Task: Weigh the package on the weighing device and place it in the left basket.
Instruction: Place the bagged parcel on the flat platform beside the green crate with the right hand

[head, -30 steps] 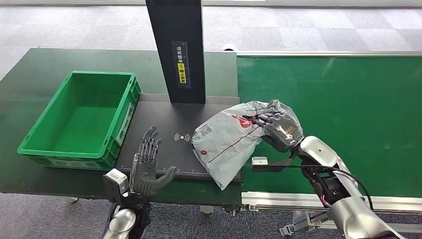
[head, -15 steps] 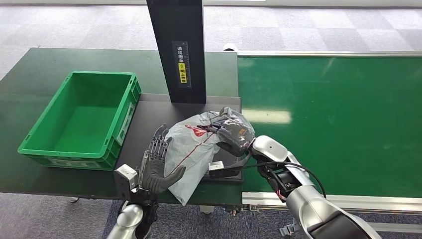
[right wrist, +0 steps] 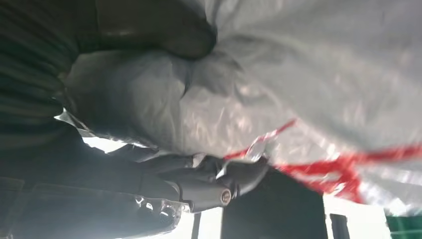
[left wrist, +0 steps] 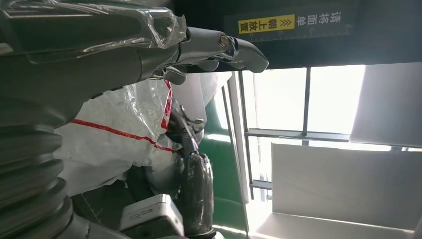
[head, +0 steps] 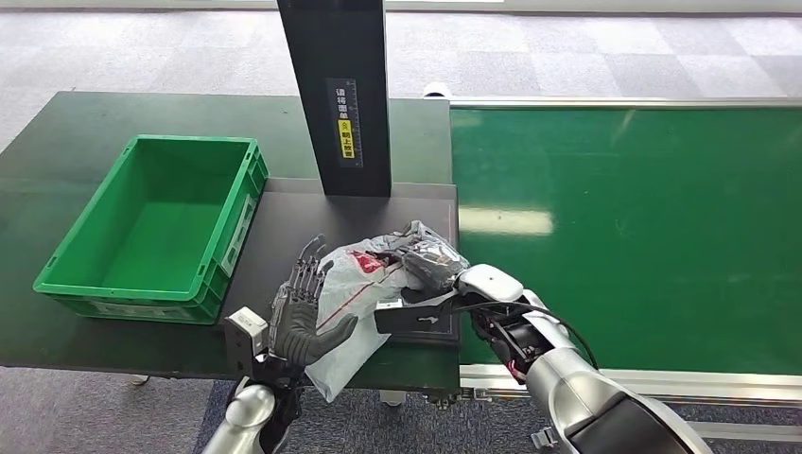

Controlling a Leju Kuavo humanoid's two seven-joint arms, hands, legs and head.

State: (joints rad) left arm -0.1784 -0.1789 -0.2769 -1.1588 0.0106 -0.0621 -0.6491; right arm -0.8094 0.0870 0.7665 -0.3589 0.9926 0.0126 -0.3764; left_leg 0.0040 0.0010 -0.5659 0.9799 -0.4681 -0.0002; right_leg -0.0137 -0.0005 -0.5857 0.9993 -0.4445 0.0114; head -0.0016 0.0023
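The right hand (head: 430,257) is letting go of the far end of the grey package (head: 355,293), which a second ago lay at the right edge of the black scale plate (head: 284,222) and has since been dragged left and nearer — its near end now hangs over the table's front edge. The left hand (head: 301,317), which stood apart with fingers spread, has come in against the package's left side; its fingers are apart and cupped on the bag, not yet closed round it. By my judgement this is a release for weighing — the scale must weigh the bag before it can go to the green basket (head: 151,227) on the far left.
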